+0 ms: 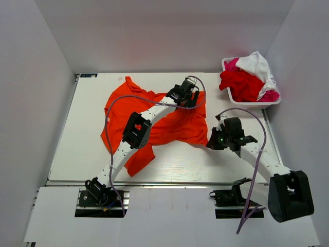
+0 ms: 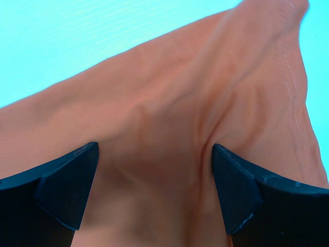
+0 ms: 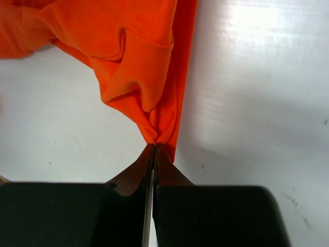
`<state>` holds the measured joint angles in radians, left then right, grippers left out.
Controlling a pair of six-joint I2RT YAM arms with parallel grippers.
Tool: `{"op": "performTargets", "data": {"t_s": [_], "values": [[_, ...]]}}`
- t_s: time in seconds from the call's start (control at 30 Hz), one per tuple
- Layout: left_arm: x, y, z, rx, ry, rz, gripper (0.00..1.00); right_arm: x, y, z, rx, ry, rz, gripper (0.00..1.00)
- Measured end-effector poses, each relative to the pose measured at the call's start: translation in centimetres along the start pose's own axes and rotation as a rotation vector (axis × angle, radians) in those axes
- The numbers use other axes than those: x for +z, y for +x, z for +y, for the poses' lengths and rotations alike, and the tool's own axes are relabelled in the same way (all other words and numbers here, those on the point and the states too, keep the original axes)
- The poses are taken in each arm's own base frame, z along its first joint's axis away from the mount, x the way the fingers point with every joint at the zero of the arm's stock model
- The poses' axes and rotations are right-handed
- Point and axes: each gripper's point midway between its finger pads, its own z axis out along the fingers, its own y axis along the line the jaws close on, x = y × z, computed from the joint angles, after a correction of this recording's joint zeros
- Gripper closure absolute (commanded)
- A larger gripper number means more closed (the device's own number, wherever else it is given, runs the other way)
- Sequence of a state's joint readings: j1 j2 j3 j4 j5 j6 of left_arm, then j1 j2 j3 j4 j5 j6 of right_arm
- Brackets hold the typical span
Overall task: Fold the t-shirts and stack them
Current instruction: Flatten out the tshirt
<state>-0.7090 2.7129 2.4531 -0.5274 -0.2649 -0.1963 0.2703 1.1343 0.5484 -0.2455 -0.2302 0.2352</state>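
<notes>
The right gripper (image 3: pixel 155 150) has its jaws pressed tight together on only a tiny tip of the bright orange soft cloth t-shirt (image 3: pixel 133 67). That is the big worry. If the arm pulls fast, I think the little tip could slip out and the shirt would flop back down. The cloth near the jaws is bunched and twisted, so a pull might drag a lump along and not a flat edge. Then the fold would come out crooked.

The left gripper (image 2: pixel 154 180) has its jaws wide apart and holds nothing. If it closes where it is now, it may grab a thick hump of cloth and not a neat edge. That could lift two layers at once.

The orange shirt lies crumpled in the middle of the white table (image 1: pixel 82 149), with one part hanging toward the near edge. The left arm reaches across the top of it. A soft ridge of the shirt sits right under the open left jaws, between the two fingers, and I cannot tell if it touches them. The right jaws hold the shirt at its right-hand near corner.

The red shirt (image 1: pixel 241 85), the pink shirt (image 1: pixel 232 65) and the white shirt (image 1: pixel 257 64) sit piled in a white plastic basket (image 1: pixel 257 104) at the far right corner, well apart from both grippers.
</notes>
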Motion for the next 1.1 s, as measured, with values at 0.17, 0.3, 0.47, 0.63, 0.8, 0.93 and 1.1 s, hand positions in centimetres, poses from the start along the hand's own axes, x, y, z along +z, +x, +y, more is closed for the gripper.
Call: {"op": "performTargets", "data": {"t_s": [0.17,0.3,0.47,0.63,0.8,0.93,1.1], "values": [[0.1,0.1,-0.3,-0.006,0.008,0.007,0.0,-1.0,1.9,-0.4,0.083,0.035,0.001,0.74],[0.1,0.0,-0.4,-0.012,0.008,0.003,0.0,-1.6,5.1,0.0,0.156,0.014,0.07,0.55],[0.3,0.0,-0.4,-0.01,0.01,-0.004,0.0,-1.9,6.1,-0.2,0.165,0.027,0.115,0.52],[0.6,-0.2,-0.5,0.003,0.023,-0.023,0.0,-2.1,1.0,0.2,0.057,0.024,-0.024,0.37],[0.7,-0.4,-0.6,0.023,0.037,-0.039,0.0,-1.2,-5.0,0.0,-0.067,0.043,-0.155,0.34],[0.8,-0.5,-0.7,0.035,0.041,-0.046,0.0,1.0,-7.3,-0.3,-0.119,0.049,-0.149,0.4],[0.8,-0.6,-0.6,0.042,0.041,-0.049,0.0,3.1,-8.9,-0.7,-0.17,0.051,-0.126,0.64]]}}
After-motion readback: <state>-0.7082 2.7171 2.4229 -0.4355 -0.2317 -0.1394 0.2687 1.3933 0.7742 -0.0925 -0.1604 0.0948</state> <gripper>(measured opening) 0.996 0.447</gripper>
